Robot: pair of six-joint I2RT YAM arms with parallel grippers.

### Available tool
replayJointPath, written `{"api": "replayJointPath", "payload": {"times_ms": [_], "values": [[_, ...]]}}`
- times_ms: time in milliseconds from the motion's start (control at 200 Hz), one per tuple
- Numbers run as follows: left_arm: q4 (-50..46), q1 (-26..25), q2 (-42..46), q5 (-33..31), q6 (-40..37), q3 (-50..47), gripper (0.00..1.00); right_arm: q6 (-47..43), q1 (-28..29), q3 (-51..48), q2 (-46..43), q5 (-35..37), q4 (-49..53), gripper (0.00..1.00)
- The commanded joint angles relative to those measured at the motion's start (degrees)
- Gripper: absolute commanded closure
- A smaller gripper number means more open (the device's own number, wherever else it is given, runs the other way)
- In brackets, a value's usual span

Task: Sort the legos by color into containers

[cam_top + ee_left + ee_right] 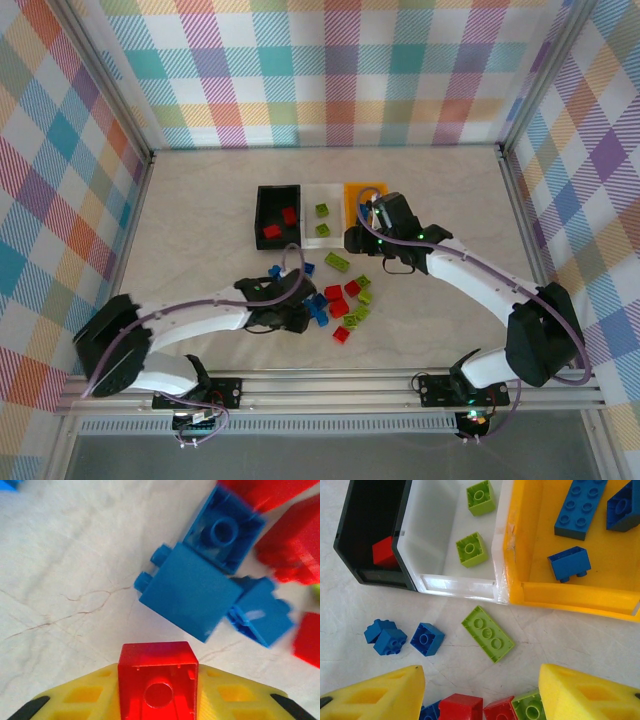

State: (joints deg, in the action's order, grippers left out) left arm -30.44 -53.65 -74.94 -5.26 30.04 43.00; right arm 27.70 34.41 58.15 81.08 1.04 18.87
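On the bench [190,220], biggest risk first: the arms. Left arm [200,325] reaches into the pile [345,300] from the near left. Right arm [470,265] hangs just in front of the bins. Both work the same patch, so if right drops to the pile as left lifts toward the bins, they clash.

Bins: black bin [355,530], white bin [440,530] and yellow bin [570,595] stand touching in a row. Black holds red, white green, yellow blue. Red's target sits right against white. A release off to the right puts red among green, or the brick clips the shared wall and bounces out.

Left jaws: clamped on a red brick [158,680], hollow underside toward the wrist camera, brick sticking out past the pads. Shallow hold, I judge, so it could twist or pop out on the lift. Blue bricks [190,592] lie just beyond, and a sideways pull could scatter them.

Right jaws: apart, nothing between, at the yellow bin's front edge, long green brick [487,633] near. A blind descent could catch the bin's rim.
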Motion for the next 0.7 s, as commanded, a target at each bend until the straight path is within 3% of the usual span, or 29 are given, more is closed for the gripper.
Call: {"api": "replayJointPath", "payload": {"times_ms": [0, 100, 205, 430, 695], "values": [[-3.36, 6.88, 7.69, -1.80, 0.99, 1.62, 0.65, 0.58, -0.31, -1.40, -1.87, -0.33, -1.44, 0.38], [-2.62, 14.80, 8.72, -0.30, -0.26, 4.81, 0.64, 0.87, -0.36, -2.46, -2.03, -0.29, -2.08, 0.38], [-0.25, 20.06, 3.80, -0.40, -2.19, 10.49, 0.64, 1.03, -0.33, -2.94, -1.89, -0.25, -1.85, 0.38], [2.37, 27.22, -14.09, -2.10, -4.93, 25.29, 0.66, 1.16, -0.75, -4.81, -3.12, -0.20, -1.72, 0.38], [-1.38, 30.68, -29.53, -5.47, -5.22, 41.22, 0.66, 1.85, -0.78, -7.15, -5.09, -1.03, -1.41, 0.38]]}}
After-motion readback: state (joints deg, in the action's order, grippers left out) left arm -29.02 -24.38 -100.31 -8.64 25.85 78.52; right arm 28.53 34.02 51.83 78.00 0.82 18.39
